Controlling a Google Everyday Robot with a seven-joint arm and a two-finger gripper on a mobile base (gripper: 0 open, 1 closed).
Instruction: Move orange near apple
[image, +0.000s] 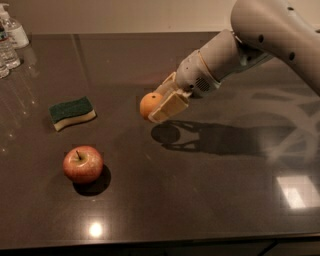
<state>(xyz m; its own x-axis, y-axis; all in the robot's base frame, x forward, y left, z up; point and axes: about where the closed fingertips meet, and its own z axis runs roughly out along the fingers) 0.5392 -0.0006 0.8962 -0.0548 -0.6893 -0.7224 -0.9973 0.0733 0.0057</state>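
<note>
Carry step: the gripper (157, 104), fingers clamped on the orange (146, 104), holds it above mid-desk (215, 195); next, it must travel toward the apple (82, 164) near the front-left corner and lower.

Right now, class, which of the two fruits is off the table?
The orange: the hand, over mid-table, grips it above its shadow. The red apple sits on the table, front left.

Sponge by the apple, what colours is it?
The sponge is dark green over pale yellow, camera view; the hand, right of it, grips the orange.
</note>
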